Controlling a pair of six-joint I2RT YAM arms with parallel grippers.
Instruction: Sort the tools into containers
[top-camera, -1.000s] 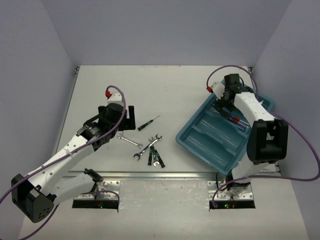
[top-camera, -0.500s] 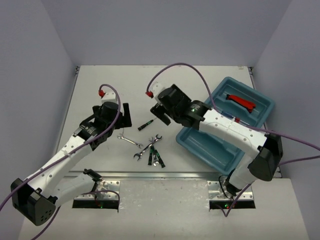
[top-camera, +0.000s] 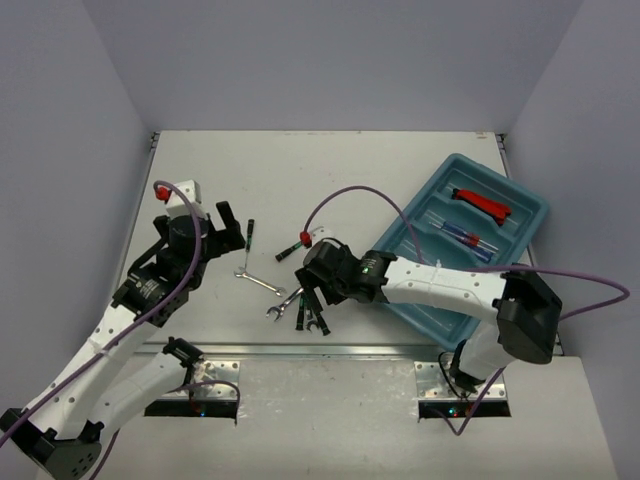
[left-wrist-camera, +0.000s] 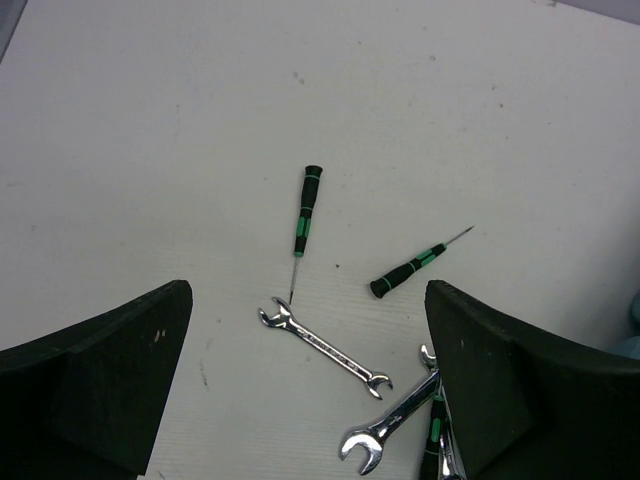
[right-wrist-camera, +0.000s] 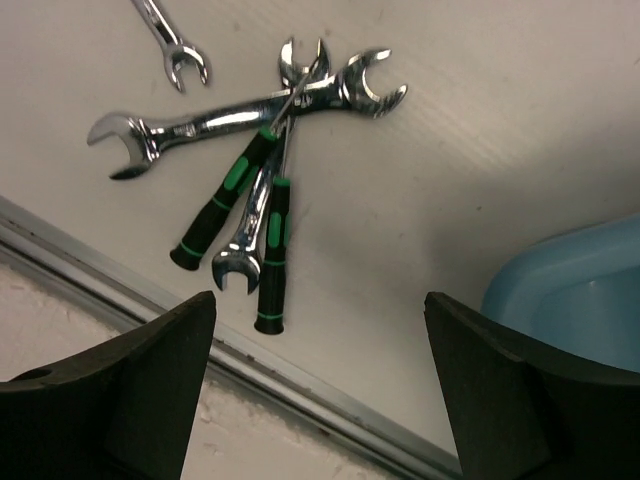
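R gripper (right-wrist-camera: 318, 300) hangs low over a tangled heap of tools, fingers spread wide w/ nothing between them, so no grip yet. Just ahead of its tips lies a black screwdriver with green bands (right-wrist-camera: 273, 255), handle end toward the jaws. A small silver open-end wrench (right-wrist-camera: 240, 262) touches it on the left-finger side, and a second green-banded screwdriver (right-wrist-camera: 225, 200) lies past that. A long silver wrench (right-wrist-camera: 240, 115) crosses the shafts further out; can't tell which lies on top. The large teal divided plastic tray (right-wrist-camera: 570, 290) sits beyond the right finger, holding a red-handled tool (top-camera: 482, 202) & a blue-handled screwdriver (top-camera: 465, 238). Step is prob. picking one item off the heap. Best bet is the screwdriver nearest the right finger, since its outer side is free: centre the jaws across the handle, drop straight, close slowly, lift gently in case the shaft snags. L gripper (left-wrist-camera: 305, 290) is also spread & empty, above a lone silver wrench (left-wrist-camera: 325, 347).
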